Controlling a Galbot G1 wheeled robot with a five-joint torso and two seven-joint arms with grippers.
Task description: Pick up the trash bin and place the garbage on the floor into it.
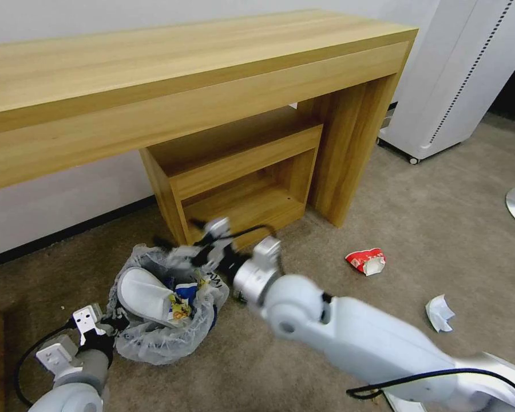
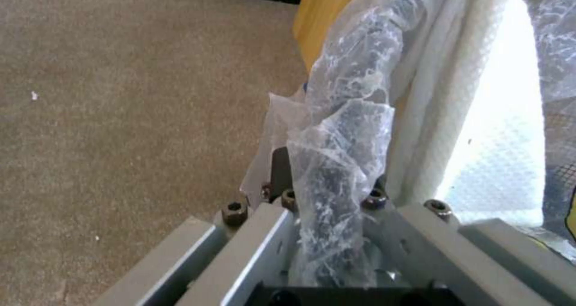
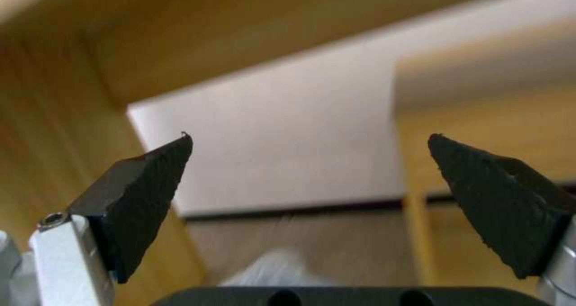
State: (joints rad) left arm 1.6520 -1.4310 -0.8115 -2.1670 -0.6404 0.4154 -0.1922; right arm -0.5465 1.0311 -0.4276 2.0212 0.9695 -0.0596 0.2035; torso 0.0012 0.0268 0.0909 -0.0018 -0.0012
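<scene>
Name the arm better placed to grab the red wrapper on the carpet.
Right. Its claw is open and empty, nearer the red wrapper; the left claw grips the trash bin rim.

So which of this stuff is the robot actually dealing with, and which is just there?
Part of the job:
- small bag-lined blue trash bin, its rim clamped by left gripper
- white slipper inside
- red wrapper and white scrap on beige carpet
- open right gripper

Just there:
- wooden desk
- white cabinet

Crinkly clear plastic bin liner [image 2: 336, 162]; matt carpet [image 1: 440, 229].
</scene>
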